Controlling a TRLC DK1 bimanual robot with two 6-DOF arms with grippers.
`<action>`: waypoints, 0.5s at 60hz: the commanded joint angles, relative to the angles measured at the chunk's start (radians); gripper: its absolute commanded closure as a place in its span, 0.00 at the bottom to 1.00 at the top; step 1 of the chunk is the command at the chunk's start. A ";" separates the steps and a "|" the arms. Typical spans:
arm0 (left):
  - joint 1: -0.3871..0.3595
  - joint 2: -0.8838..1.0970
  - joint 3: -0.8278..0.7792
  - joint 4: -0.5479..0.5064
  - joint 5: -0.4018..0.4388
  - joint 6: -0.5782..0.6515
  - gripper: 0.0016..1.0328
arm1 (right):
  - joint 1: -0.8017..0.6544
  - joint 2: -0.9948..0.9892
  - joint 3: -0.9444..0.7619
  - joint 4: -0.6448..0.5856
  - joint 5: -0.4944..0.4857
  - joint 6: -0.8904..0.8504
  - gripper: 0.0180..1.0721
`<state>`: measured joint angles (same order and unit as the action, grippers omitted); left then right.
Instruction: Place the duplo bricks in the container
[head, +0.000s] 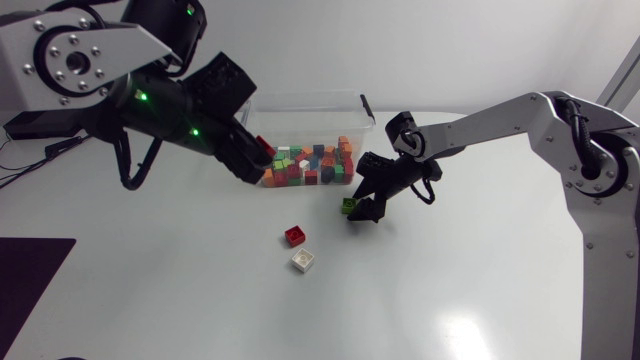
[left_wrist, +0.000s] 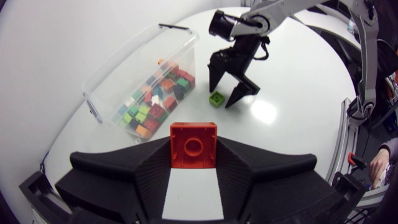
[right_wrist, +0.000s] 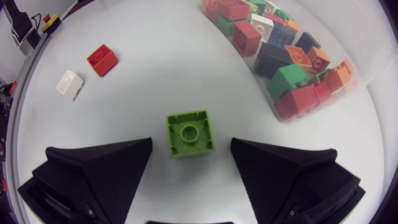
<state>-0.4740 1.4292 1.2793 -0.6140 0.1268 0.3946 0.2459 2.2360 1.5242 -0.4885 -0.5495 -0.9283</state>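
My left gripper (head: 262, 162) is shut on a red duplo brick (left_wrist: 193, 144) and hangs just in front of the clear container (head: 352, 118), near its left front corner. The container holds several bricks of mixed colours. A green brick (right_wrist: 189, 134) lies upside down on the table between the fingers of my right gripper (right_wrist: 191, 144). That gripper is open, with a gap on each side of the brick. In the head view the right gripper (head: 362, 208) is low over the green brick (head: 348, 206), just in front of the container's right end.
A loose red brick (head: 295, 235) and a white brick (head: 303, 261) lie on the white table in front of the container, left of the right gripper. A dark mat (head: 30, 275) covers the table's near left corner.
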 joint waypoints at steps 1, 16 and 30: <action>0.035 -0.001 0.064 0.036 0.028 -0.042 0.69 | -0.002 0.036 0.022 -0.015 -0.020 -0.027 0.24; 0.075 0.077 0.129 0.138 0.071 -0.091 0.67 | 0.003 0.050 0.016 -0.001 -0.049 -0.030 0.65; 0.097 0.162 0.167 0.249 0.070 -0.137 0.67 | -0.005 0.020 -0.032 0.025 -0.066 -0.030 0.76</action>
<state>-0.3920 1.5528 1.4075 -0.3943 0.1867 0.2947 0.2466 2.2520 1.5288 -0.4778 -0.6071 -0.9287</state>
